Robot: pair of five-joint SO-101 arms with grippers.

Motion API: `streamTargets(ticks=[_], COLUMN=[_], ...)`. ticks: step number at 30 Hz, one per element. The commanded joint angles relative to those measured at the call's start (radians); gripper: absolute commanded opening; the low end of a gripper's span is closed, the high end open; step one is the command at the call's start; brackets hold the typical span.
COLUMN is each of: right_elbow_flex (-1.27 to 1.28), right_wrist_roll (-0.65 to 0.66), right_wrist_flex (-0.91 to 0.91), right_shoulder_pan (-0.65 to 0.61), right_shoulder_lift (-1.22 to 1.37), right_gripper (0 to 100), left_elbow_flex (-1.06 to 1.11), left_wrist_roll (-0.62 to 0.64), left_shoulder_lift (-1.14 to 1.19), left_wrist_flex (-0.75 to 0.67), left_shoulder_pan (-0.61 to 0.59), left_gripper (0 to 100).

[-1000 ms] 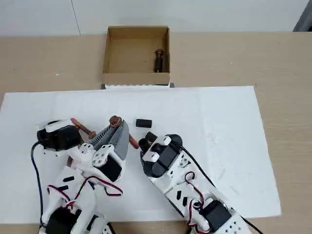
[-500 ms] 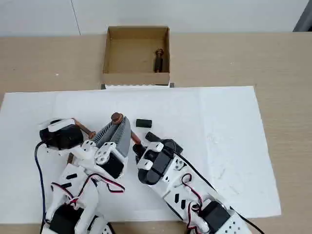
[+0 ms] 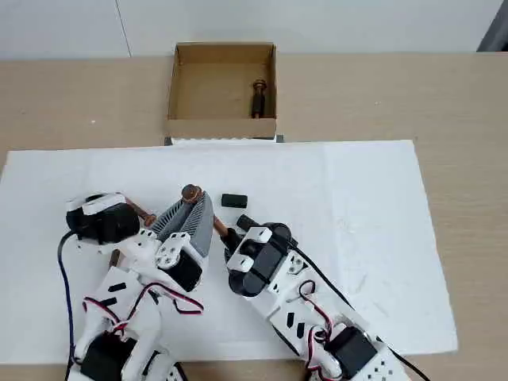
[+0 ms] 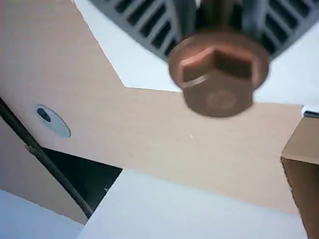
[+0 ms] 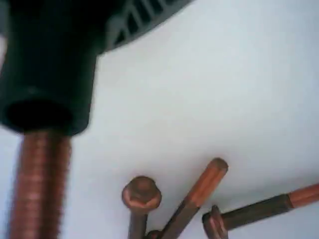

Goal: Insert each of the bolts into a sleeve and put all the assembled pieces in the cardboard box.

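1 bolt [image 4: 219, 74]: clamped in your left gripper [image 3: 192, 208], head toward cardboard box [image 3: 222, 127], threads at sleeve [image 5: 47, 74] apparently pinched in right gripper [image 3: 236, 233].

Copper bolt [image 4: 218, 74], black sleeve [image 5: 47, 69]

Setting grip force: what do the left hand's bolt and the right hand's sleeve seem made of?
Copper-coloured hex-head bolt: probably metal with coppery plating, dull sheen on its head. Black cylindrical sleeve: likely matte plastic or rubber, no glint.
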Motion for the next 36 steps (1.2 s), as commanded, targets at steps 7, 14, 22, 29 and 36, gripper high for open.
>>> streamTargets(ticks=[7,14,22,29,36], right_elbow_flex=[-0.074,-0.074,-0.068,-0.066,-0.066], right_wrist_roll=[0.008,0.008,0.008,0.008,0.008], right_wrist_flex=[-0.027,-0.027,-0.027,-0.027,-0.027], right_shoulder_pan=[0.007,0.007,0.007,0.007,0.007], right_shoulder_lift=[-0.010,-0.010,-0.010,-0.010,-0.010], right_gripper=[0.2,0.2,0.2,0.2,0.2], left_elbow_flex=[0.041,0.065,0.065,0.067,0.067], left_wrist_roll=[-0.009,-0.009,-0.009,-0.094,-0.121], left_shoulder_lift=[-0.008,-0.008,-0.008,-0.008,-0.008], left_wrist_flex=[0.000,0.041,0.198,0.212,0.213], left_shoulder_pan=[0.063,0.087,0.146,0.175,0.138], left_gripper=[0,0,0,1,13])
